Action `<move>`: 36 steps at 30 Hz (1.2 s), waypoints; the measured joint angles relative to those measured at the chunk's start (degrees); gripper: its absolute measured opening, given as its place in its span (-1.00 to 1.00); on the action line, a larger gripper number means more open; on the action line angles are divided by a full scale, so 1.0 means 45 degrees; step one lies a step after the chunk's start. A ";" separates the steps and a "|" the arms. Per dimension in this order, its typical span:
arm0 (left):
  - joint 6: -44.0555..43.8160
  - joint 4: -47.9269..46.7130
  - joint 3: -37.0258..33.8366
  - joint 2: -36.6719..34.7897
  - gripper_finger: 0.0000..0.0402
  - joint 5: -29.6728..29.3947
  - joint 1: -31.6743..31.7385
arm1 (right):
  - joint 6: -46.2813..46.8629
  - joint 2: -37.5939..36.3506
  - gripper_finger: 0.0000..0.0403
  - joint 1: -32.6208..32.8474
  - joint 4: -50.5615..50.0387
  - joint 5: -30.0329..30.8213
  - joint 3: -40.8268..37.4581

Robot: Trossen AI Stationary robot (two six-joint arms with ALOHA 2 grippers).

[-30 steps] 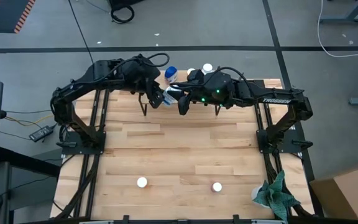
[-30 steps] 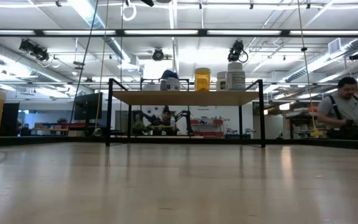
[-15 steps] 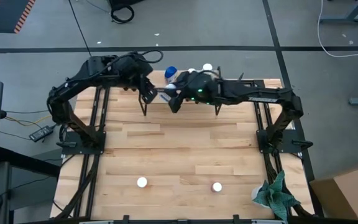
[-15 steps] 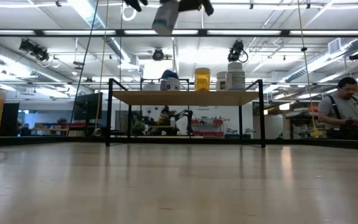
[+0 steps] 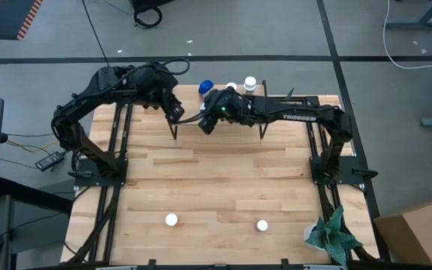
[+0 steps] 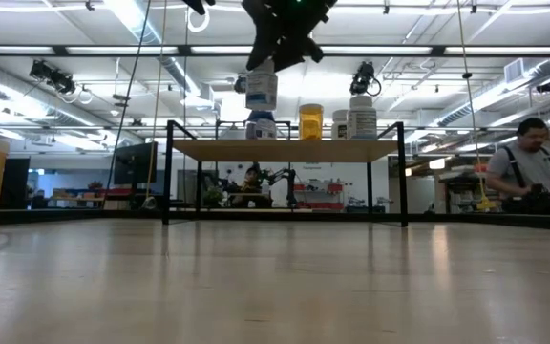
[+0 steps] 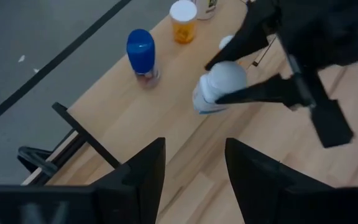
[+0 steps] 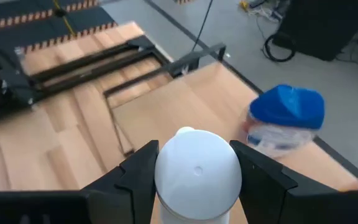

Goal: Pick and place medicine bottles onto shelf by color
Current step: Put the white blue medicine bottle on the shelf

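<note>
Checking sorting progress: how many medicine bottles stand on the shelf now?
4 on the shelf in a row: blue-capped bottle, orange bottle, short white bottle, taller white bottle. More may hide behind.

left gripper [image 5: 177, 111] over shelf's left end, nothing seen in it | right gripper [image 5: 205, 124] reaching across shelf [image 5: 325, 101], near left gripper | blue-topped bottle [image 5: 206, 88], two white-capped bottles [image 5: 250, 82] on shelf's far edge | two white caps [image 5: 172, 220] on table [image 5: 216, 187] near edge | green cloth [image 5: 334, 234] at right corner
</note>
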 joint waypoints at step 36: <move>-0.0580 0.0341 0.0000 0.0020 -0.14 -0.0015 -0.0097 | -0.0323 0.0907 -0.04 -0.0808 -0.0201 -0.0714 0.0005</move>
